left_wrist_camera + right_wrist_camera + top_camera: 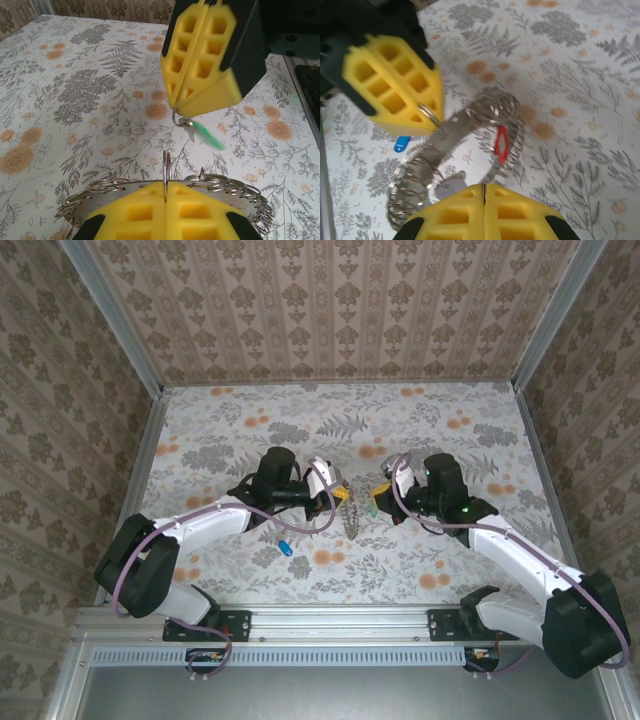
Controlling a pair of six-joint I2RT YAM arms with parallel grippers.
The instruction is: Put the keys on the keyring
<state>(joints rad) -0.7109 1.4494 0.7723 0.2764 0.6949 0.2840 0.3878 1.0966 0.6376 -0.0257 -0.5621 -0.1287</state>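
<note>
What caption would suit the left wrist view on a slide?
Left gripper clamps the keyring while the right gripper holds a green key by its ring nearby.

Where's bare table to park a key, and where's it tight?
Bare: the far strip of table along the back wall, corner to corner. Tight: centre, where the left gripper, shut on the keyring, meets the right gripper holding the green key by its ring; a blue key lies near-left of them.

Top looks down; close wrist views face across the keyring (456,123)
</note>
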